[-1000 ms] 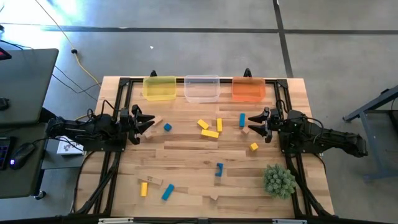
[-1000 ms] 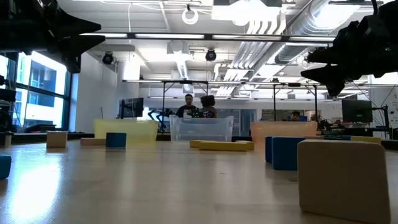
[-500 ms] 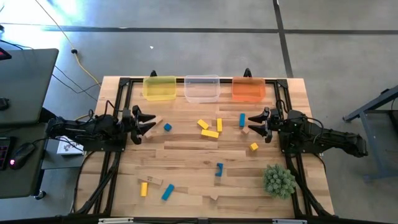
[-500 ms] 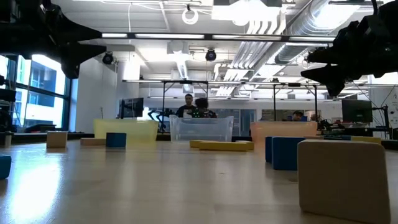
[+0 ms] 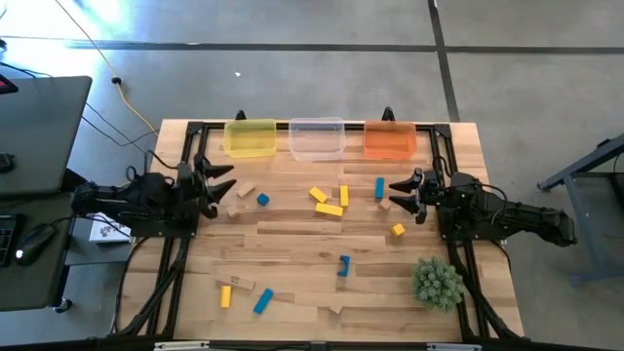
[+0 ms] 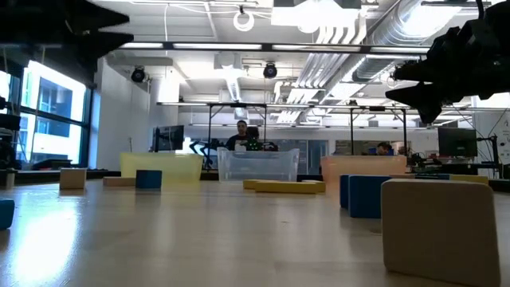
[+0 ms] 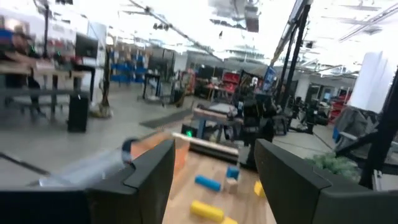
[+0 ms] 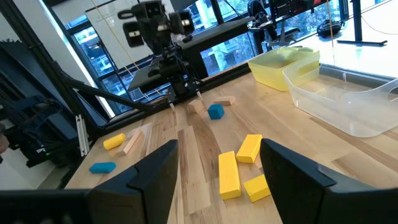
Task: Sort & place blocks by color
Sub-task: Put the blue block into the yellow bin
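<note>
Small blue, yellow and tan blocks lie scattered flat on the wooden table (image 5: 292, 239). A tan bar (image 5: 246, 190), a tan cube (image 5: 233, 209) and a blue cube (image 5: 263, 199) lie just right of my left gripper (image 5: 222, 182). That gripper is open, empty, raised above the table and tipped up. My right gripper (image 5: 400, 192) is open and empty. It hovers beside a tan cube (image 5: 386, 204) and a blue bar (image 5: 379, 187). Three yellow blocks (image 5: 330, 202) lie between the arms and also show in the right wrist view (image 8: 239, 165).
A yellow bin (image 5: 251, 137), a clear bin (image 5: 317, 138) and an orange bin (image 5: 390, 137) stand in a row along the far edge. A spiky green plant ball (image 5: 437, 283) sits near the right front. More blocks (image 5: 244, 291) lie near the front left, and a blue one (image 5: 343, 264) lies mid-table.
My left gripper has risen and drawn back toward the table's left and far edges, away from the tan blocks. It has tipped upward and stayed open. In the low view it has climbed almost out of the picture. The blocks have not moved.
</note>
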`<state>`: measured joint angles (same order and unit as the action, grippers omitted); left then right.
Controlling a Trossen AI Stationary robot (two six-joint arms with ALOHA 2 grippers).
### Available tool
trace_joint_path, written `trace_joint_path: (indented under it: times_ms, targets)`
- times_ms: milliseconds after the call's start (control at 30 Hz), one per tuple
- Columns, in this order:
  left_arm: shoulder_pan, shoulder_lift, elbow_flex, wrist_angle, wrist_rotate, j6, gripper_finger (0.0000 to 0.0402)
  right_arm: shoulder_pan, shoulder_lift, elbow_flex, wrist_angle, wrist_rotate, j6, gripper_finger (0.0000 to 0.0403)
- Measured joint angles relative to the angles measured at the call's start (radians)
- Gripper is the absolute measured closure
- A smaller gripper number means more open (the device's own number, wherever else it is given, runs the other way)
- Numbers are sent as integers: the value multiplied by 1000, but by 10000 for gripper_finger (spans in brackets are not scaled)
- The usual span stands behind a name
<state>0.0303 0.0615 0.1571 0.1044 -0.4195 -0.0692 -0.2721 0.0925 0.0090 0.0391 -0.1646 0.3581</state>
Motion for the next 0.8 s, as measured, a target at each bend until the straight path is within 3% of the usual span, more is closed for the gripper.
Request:
trace_joint_path:
  times_ms: [300,600,800]
  targets:
    - [4,271,266,-276,-77,78,192,0,0,0,0,0,0,187]
    - [67,528,414,-514,-82,-89,192,0,0,0,0,0,0,187]
    - [148,656,464,-603,8,-220,192,0,0,0,0,0,0,187]
